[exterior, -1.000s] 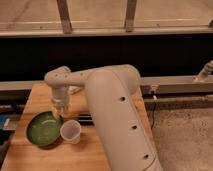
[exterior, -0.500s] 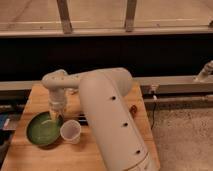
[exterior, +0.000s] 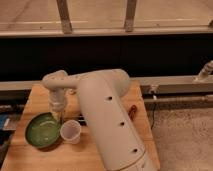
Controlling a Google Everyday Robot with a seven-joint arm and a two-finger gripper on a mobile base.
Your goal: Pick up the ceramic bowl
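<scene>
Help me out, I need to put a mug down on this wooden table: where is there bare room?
Bare wood shows along the back left of the table, behind the ceramic bowl, and along the front edge below the bowl and the white cup. The left middle is crowded: bowl and cup sit close together, with the gripper at the bowl's far rim. The arm hides the table's right part.
</scene>
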